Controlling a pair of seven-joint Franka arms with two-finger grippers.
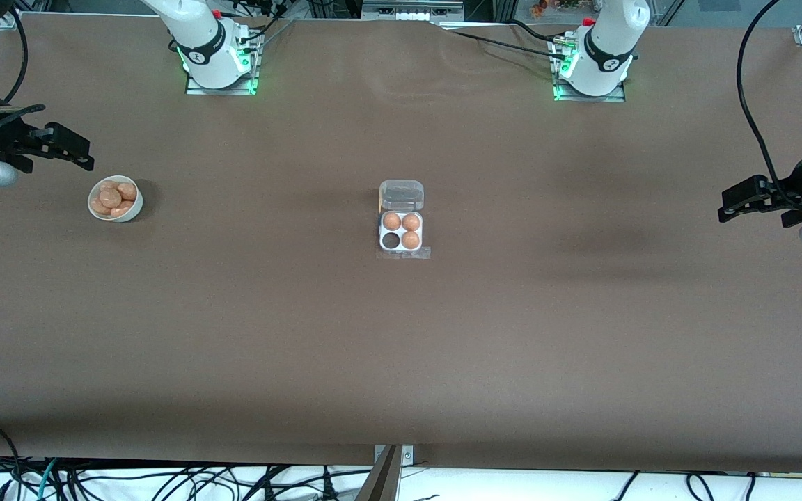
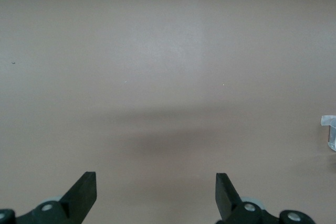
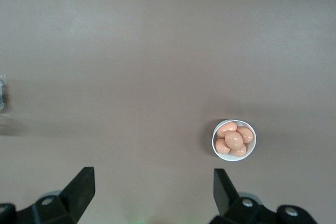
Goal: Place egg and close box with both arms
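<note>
On matte table (image 1: 401, 348), square box (image 1: 401, 232), smooth eggs (image 1: 114, 197)

Orange-brown eggs (image 1: 401, 230), white box (image 1: 401, 234)

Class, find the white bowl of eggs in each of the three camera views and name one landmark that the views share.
Front view: the bowl sits toward the right arm's end of the table, just below the right gripper.
Left wrist view: not in it.
Right wrist view: low in the picture, above one fingertip.
Shared landmark: the box, at each wrist picture's edge.

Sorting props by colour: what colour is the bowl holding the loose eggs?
White. The bowl shows best in the right wrist view, with orange-brown eggs inside.
</note>
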